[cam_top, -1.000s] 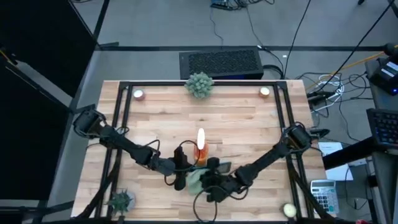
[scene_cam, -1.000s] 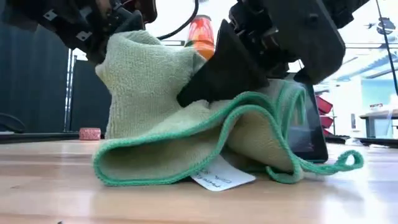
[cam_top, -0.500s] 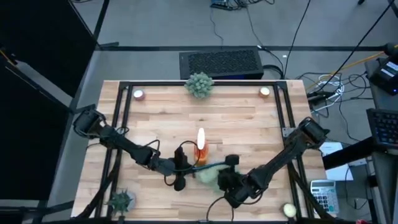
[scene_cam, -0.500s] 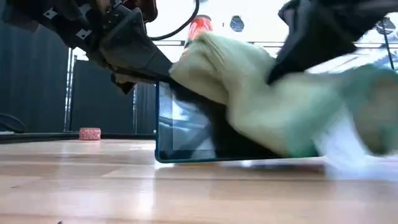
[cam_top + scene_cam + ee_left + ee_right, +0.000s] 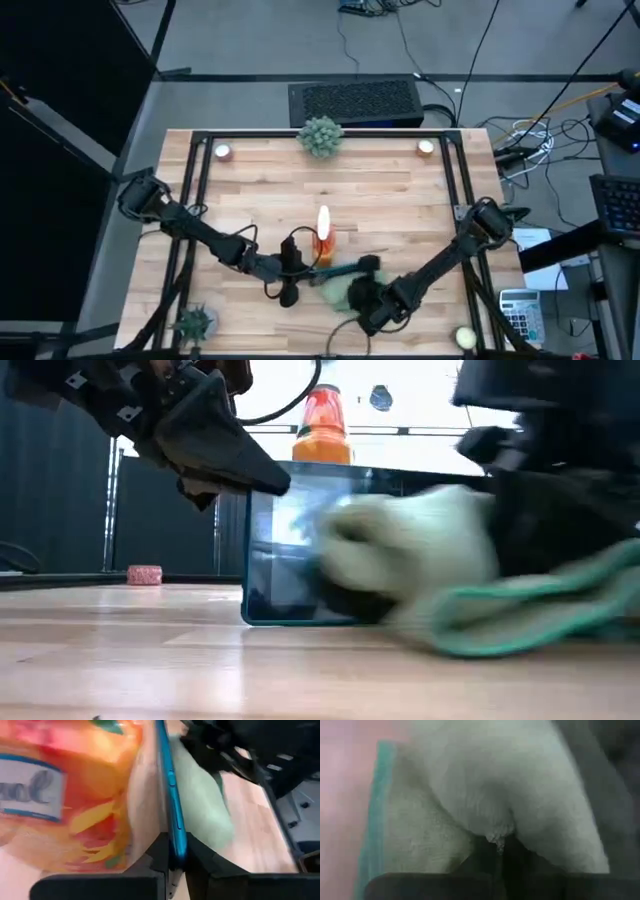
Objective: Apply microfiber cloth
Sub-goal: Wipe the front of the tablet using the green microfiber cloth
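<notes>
So the tablet was standing on its long edge on the wooden counter, just in front of the orange bottle, and everything else kind of hung around that tablet. The left end effector had its two fingers pinched on the tablet's teal edge; the left wrist view made that plain, with the bottle's label huge right behind the tablet. From overhead you only got a dark sliver of the tablet, but you could tell which arm was which. The microfiber cloth was bunched against the tablet's screen side, its green-hemmed edge trailing onto the counter, which the low view showed and the top-down one barely did. The right end effector was closed on a fold of that cloth, and its wrist view was basically all cloth, pale fuzz with one teal hem. The overhead shot also caught stuff the others missed: a spiky plant at the far counter edge beyond the tablet, another plant near the front left corner, plus small candles.
</notes>
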Tool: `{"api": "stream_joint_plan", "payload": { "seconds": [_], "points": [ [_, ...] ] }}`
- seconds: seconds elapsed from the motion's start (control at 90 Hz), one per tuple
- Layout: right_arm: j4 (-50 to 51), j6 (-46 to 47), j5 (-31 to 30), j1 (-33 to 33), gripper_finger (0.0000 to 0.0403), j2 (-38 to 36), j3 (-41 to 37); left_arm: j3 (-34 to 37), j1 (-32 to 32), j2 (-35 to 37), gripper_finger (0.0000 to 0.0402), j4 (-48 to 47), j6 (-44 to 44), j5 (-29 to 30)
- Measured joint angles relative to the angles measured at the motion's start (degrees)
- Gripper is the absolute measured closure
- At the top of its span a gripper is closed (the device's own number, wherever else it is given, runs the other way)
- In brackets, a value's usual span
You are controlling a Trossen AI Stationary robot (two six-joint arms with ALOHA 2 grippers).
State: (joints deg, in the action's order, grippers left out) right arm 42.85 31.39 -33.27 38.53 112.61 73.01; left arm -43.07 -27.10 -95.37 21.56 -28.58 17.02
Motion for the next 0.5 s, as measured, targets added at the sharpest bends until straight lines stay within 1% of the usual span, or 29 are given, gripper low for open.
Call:
{"api": "stream_joint_plan", "payload": {
  "seconds": [0.067,0.133,0.189,0.278,0.367,0.444,0.5],
  "points": [
    [6.8,2.6,-2.1,0.3,0.0403,-1.6,1.8,0.0,0.0,0.0,0.0386,0.1,0.5,0.3],
    [9.0,3.4,-6.4,-0.2,0.0403,-3.0,2.9,0.0,0.0,0.1,0.0386,0.0,0.4,0.9],
    [7.2,3.0,-10.2,-1.0,0.0403,-3.6,3.3,0.0,0.1,0.1,0.0386,-0.1,0.4,1.1],
    [-0.9,-0.7,-14.1,-2.8,0.0403,-4.3,3.5,0.0,0.1,0.1,0.0386,-0.4,0.0,1.1],
    [-12.0,-5.9,-13.4,-4.9,0.0403,-3.3,3.3,0.1,0.1,0.1,0.0386,-0.4,-0.1,1.2],
    [-20.5,-10.4,-9.4,-6.1,0.0403,-0.7,3.1,0.1,0.1,0.1,0.0386,-0.4,0.1,1.0],
    [-23.9,-12.8,-6.2,-6.4,0.0403,1.4,3.1,0.1,0.1,0.1,0.0386,-0.3,0.5,0.7]
  ]
}}
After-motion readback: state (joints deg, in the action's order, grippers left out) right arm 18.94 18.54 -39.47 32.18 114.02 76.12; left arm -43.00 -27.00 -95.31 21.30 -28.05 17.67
